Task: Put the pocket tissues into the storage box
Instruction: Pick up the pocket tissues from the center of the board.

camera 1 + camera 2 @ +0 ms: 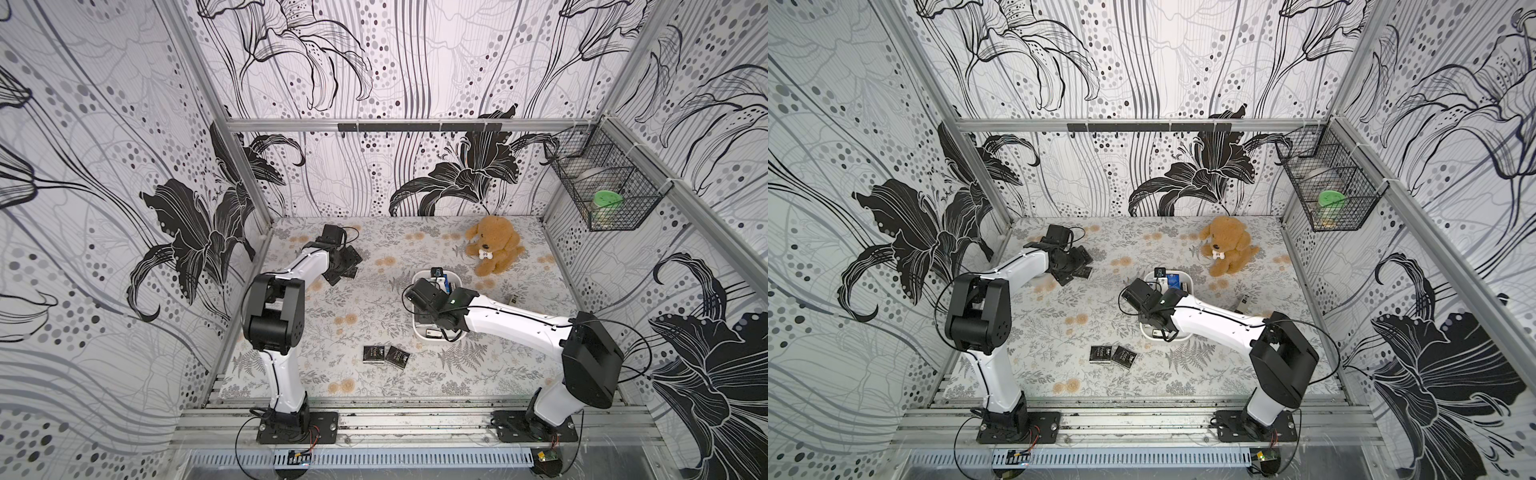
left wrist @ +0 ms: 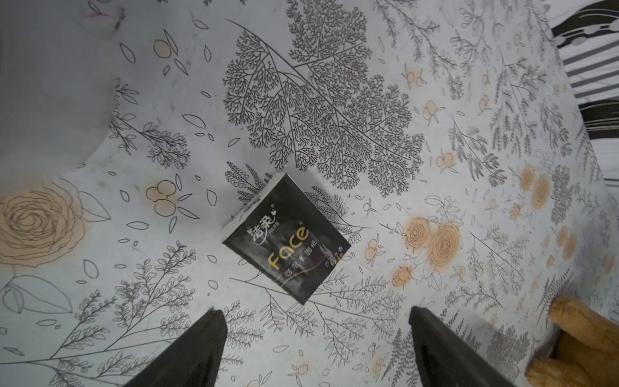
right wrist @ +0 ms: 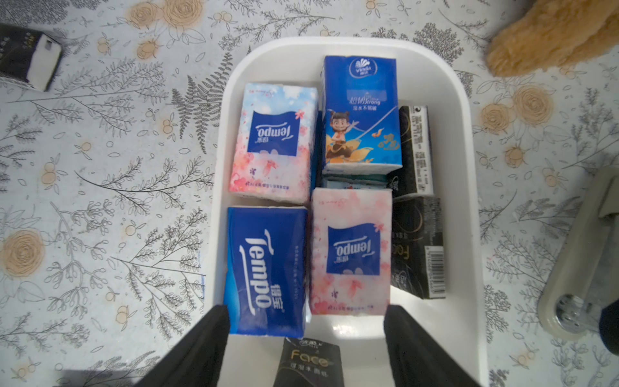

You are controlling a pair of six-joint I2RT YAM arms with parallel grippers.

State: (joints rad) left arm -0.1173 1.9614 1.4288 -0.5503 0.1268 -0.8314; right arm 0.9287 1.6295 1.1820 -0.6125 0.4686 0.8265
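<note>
Packets [image 3: 351, 251] marked Tempo, Vinda and Face lie in storage box [image 3: 465, 214].

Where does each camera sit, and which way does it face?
Both top views: high over the front edge, looking down and back at the floral tabletop; left arm and right arm show whole, bases nearest.
Left wrist: on the left arm, looking down at a flat black "Face" tissue packet on the tabletop; left fingers show, open.
Right wrist: on the right arm, looking down into the shallow white plastic storage box; right fingers show, open.
Shared: both wrist views and the top views catch the brown plush dog.
</note>
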